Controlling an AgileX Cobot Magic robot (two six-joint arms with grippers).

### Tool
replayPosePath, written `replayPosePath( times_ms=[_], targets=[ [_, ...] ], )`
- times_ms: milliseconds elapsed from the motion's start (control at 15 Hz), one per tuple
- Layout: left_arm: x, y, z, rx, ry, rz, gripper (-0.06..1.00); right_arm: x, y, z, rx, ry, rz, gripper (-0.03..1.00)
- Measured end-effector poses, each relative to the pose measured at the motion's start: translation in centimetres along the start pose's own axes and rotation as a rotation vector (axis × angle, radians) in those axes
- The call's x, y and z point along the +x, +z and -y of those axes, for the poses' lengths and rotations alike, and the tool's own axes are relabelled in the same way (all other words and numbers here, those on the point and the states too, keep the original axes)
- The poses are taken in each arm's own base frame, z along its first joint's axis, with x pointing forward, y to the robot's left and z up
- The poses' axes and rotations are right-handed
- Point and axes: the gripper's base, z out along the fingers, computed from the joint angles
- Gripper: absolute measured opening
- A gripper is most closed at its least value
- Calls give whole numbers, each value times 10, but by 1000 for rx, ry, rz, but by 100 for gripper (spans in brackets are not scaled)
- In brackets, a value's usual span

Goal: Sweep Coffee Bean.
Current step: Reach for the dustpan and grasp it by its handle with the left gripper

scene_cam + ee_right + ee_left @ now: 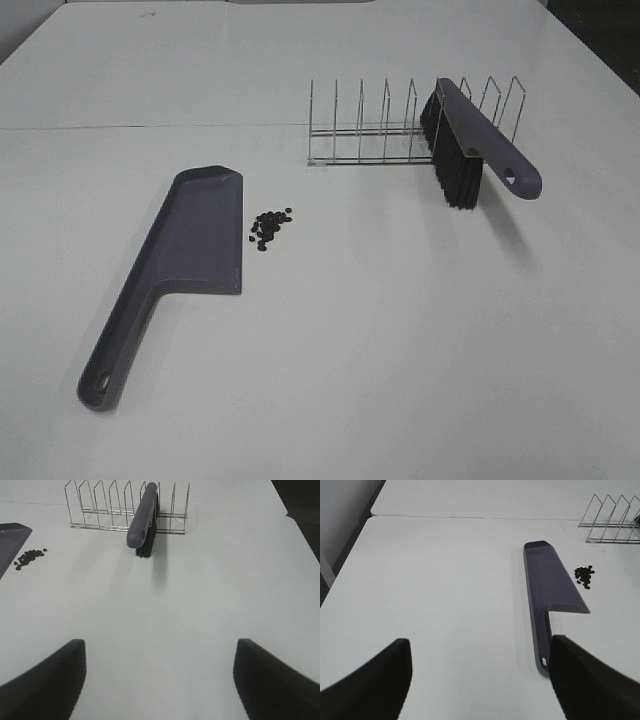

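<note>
Your left gripper (480,647) and right gripper (161,647) both stand wide open, holding nothing. The coffee beans (270,228) lie heaped on the table (400,350), just beside the long edge of the dustpan (200,240).

No readable text, labels or numbers anywhere.

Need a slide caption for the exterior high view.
Coffee beans piled beside the purple-grey dustpan; brush resting in the wire rack.
</note>
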Motion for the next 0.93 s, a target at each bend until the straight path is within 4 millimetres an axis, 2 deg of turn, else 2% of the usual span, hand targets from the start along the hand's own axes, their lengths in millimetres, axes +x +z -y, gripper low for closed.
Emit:
replayPosePath(
  times_ms=[933],
  targets=[
    [0, 0, 0, 0, 0, 0, 71, 0, 0, 0, 0, 0, 0, 71]
  ],
)
